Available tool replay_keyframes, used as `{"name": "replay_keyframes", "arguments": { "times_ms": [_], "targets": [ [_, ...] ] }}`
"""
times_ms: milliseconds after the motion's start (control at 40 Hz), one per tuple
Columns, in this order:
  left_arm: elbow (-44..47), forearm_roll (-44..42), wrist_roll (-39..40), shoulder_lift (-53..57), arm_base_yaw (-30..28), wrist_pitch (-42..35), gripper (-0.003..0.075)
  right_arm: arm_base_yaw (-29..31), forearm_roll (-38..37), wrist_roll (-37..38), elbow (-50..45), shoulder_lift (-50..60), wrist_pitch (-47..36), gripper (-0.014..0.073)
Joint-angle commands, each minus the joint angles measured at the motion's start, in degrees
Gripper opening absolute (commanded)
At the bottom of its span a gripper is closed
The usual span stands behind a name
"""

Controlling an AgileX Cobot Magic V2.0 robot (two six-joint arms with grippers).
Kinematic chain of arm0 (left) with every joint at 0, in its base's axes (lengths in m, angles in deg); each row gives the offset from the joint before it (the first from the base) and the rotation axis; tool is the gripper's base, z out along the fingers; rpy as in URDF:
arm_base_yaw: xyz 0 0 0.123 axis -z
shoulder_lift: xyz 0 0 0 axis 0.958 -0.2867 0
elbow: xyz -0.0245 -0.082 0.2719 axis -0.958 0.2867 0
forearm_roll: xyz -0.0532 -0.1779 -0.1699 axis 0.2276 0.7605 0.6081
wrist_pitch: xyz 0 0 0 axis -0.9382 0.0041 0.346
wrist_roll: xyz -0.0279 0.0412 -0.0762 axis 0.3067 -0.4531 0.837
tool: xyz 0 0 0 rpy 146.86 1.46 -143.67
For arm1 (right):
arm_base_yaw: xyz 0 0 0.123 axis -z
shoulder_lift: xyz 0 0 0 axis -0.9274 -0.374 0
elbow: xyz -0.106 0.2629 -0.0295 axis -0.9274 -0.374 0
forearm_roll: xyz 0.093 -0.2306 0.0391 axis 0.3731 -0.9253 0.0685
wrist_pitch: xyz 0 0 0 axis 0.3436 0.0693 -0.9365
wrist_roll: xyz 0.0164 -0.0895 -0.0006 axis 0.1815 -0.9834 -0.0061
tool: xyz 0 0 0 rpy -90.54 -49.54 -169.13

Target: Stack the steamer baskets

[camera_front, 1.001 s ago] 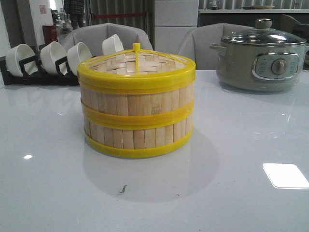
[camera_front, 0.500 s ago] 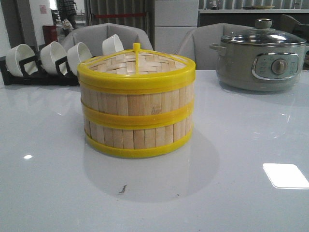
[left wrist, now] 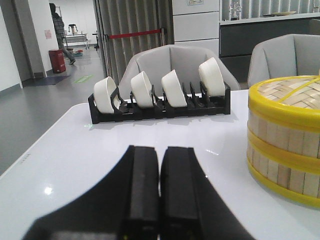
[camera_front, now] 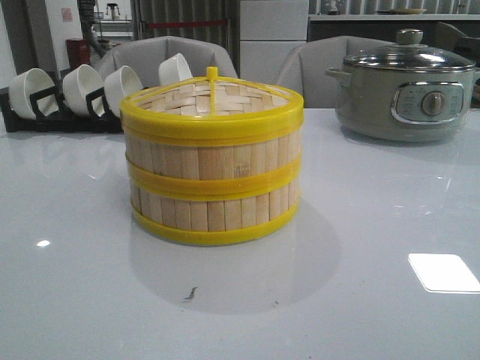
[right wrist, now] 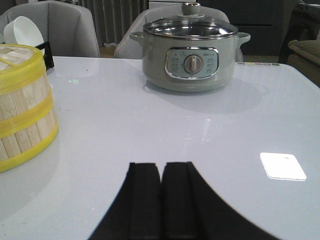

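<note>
Two steamer baskets stand stacked in the middle of the white table: the upper basket sits on the lower basket, with the woven lid on top. The stack also shows in the left wrist view and in the right wrist view. My left gripper is shut and empty, low over the table, apart from the stack. My right gripper is shut and empty, on the other side of the stack. Neither gripper shows in the front view.
A grey-green electric pot with a glass lid stands at the back right, also seen in the right wrist view. A black rack of white bowls stands at the back left, also in the left wrist view. Grey chairs stand behind the table.
Nothing on the table has moved. Only a person far in the background has moved.
</note>
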Motion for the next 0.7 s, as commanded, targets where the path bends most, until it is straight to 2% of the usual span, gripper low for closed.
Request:
{"name": "replay_keyframes", "arguments": {
  "times_ms": [0, 676],
  "targets": [
    [0.06, 0.04, 0.47, 0.76, -0.13, -4.37, 0.0085, 0.28, 0.27, -0.56, 0.86, 1.13, -5.49, 0.005],
    [0.06, 0.04, 0.47, 0.76, -0.13, -4.37, 0.0085, 0.28, 0.28, -0.56, 0.86, 1.13, -3.76, 0.005]
  ]
}}
